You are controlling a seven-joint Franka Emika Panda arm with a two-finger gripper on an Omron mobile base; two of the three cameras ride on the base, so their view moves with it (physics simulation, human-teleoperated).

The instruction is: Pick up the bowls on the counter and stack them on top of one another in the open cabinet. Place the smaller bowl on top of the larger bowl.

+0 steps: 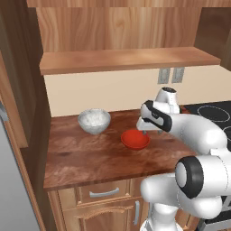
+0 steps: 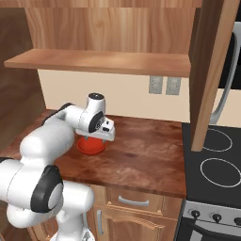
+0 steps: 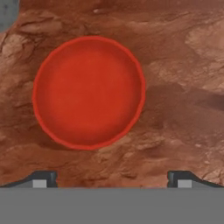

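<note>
Red bowl (image 3: 89, 92), mottled grey-white bowl (image 1: 94, 120)

A: Bowls, total?
B: Two. One mottled grey-white bowl (image 1: 94, 120), one red bowl (image 1: 135, 139), both on the one counter (image 1: 85, 158).
A: Shelf boards in the open cabinet?
B: One shelf board (image 1: 126, 59).
A: Wall outlets?
B: Two outlet plates (image 2: 164, 85), side by side.
A: Stovetop burner rings?
B: Two full burner rings (image 2: 220, 172) in the right base view.
A: Stove knobs?
B: Three knobs (image 2: 216, 218) showing.
A: Robot arms?
B: One arm, one end effector (image 1: 145, 131).
</note>
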